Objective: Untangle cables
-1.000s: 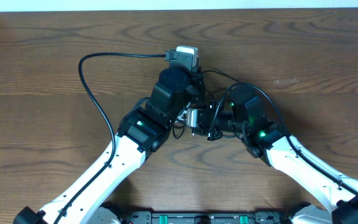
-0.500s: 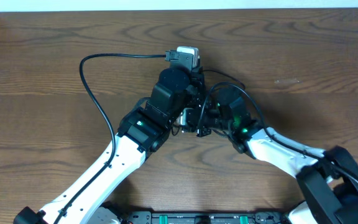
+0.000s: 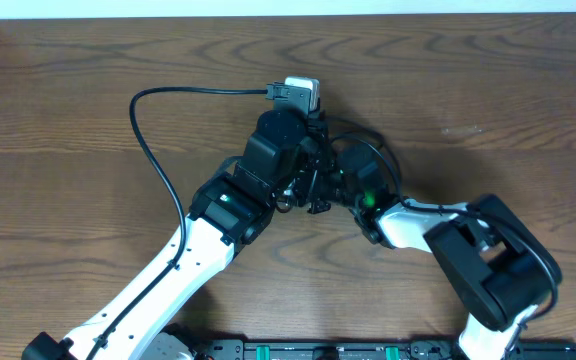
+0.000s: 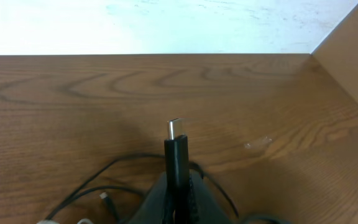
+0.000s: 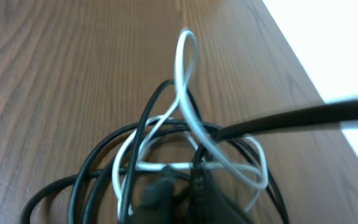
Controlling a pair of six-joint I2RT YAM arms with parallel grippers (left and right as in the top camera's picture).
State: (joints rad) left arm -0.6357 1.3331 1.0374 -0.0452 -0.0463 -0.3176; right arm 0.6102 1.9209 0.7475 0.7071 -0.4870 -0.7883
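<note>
We see the left gripper (image 4: 178, 198) with its fingers clamped on a black USB-C plug (image 4: 174, 158). The plug sticks out past the fingertips, its bare metal tip toward the far edge of the wooden table (image 4: 55, 106). Thin black cords (image 4: 92, 180) trail on the wood beside and behind it.

In the right wrist view the cables (image 5: 194, 127) lie bunched just ahead of the right gripper (image 5: 179, 186). There are several black loops, and one white cable (image 5: 179, 81) is threaded through them, its loop reaching out beyond the bunch. The right fingers are together, down in the tangle, and we cannot tell whether a strand is pinched between them. A thicker black wire (image 5: 303, 114) crosses the bunch from the right.

From overhead, both wrists meet near the table's middle.
</note>
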